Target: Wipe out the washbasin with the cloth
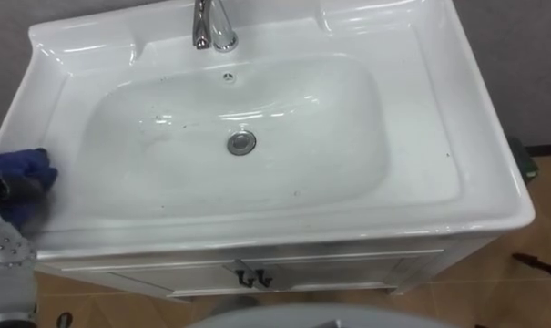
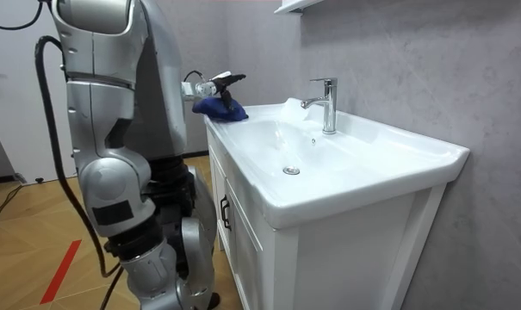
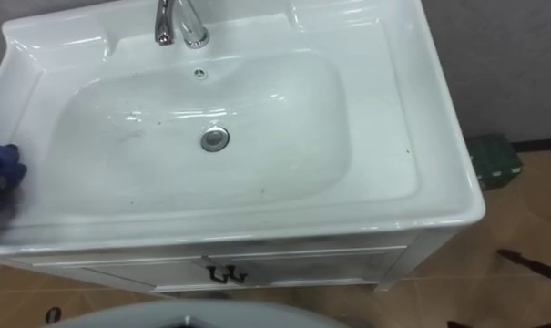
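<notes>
The left hand sits at the basin's left rim, about 9 o'clock from the drain, with its fingers curled round a bunched blue cloth. The cloth lies on the flat ledge there, touching the white rim rather than down in the bowl.

The basin is glazed ceramic set on a cabinet. It is rigid and fixed, and probably slick, so nothing about it needs holding. The faucet stands at 12 o'clock. A few dark specks dot the bowl, scattered around the drain.

The cloth is what the hand has to manage. It looks soft, light and limp, so it will fold and drag rather than push stiffly. A grip on the gathered middle, as now, should leave a pad of fabric under the hand. Loose corners may trail or catch on the faucet base. On the smooth glaze the cloth should slide easily, so steady downward pressure matters more than a tight grip.
</notes>
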